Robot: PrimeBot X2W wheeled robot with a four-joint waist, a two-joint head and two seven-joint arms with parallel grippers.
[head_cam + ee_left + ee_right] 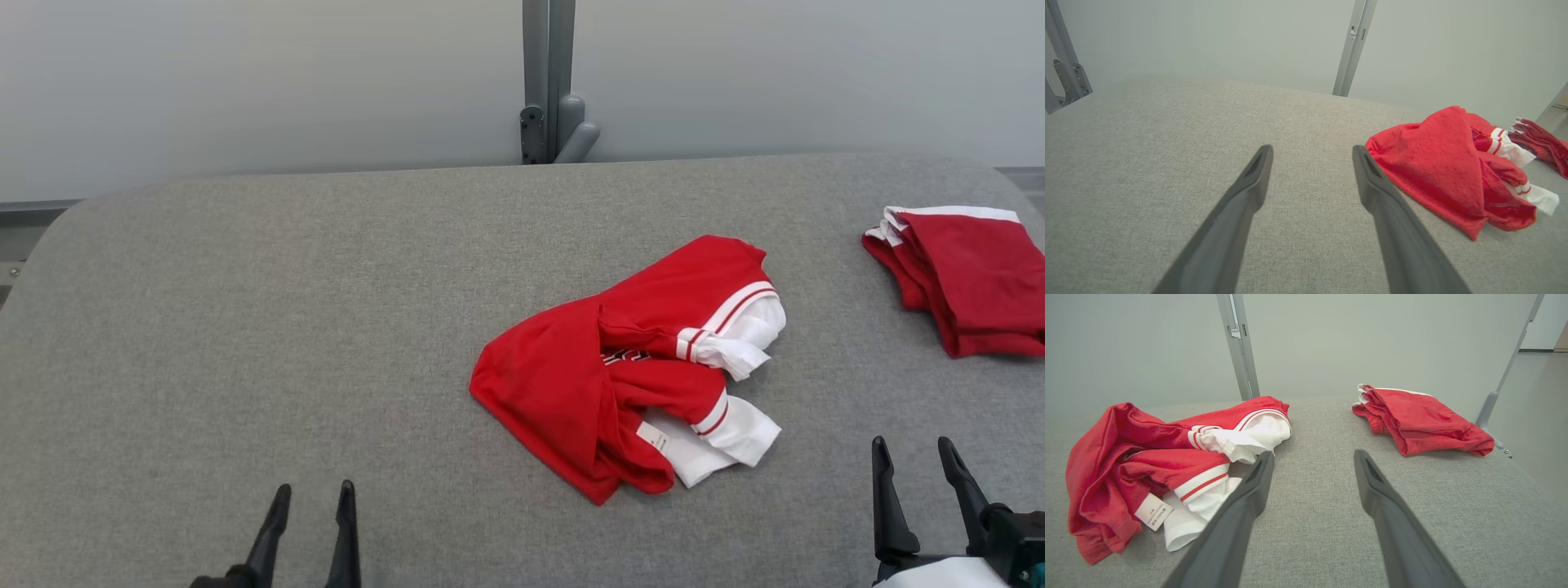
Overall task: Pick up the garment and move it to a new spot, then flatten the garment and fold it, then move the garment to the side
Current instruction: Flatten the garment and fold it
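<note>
A crumpled red garment (pixel 588 367) with white, red-striped cuffs lies bunched on the grey fabric table (pixel 245 327), right of centre. In the left wrist view the garment (pixel 1437 163) sits to the right of the fingers; in the right wrist view the garment (pixel 1139 465) sits to their left, a white label showing. My left gripper (pixel 314 494) is open near the table's front edge, well to the left of the garment, holding nothing. My right gripper (pixel 913 451) is open at the front right, apart from the cloth and empty.
A folded red garment (pixel 971 278) with a white edge lies at the table's right edge, also in the right wrist view as a folded pile (pixel 1421 420). A grey metal post (pixel 549 82) stands behind the table against a pale wall. Bare grey tabletop spreads to the left.
</note>
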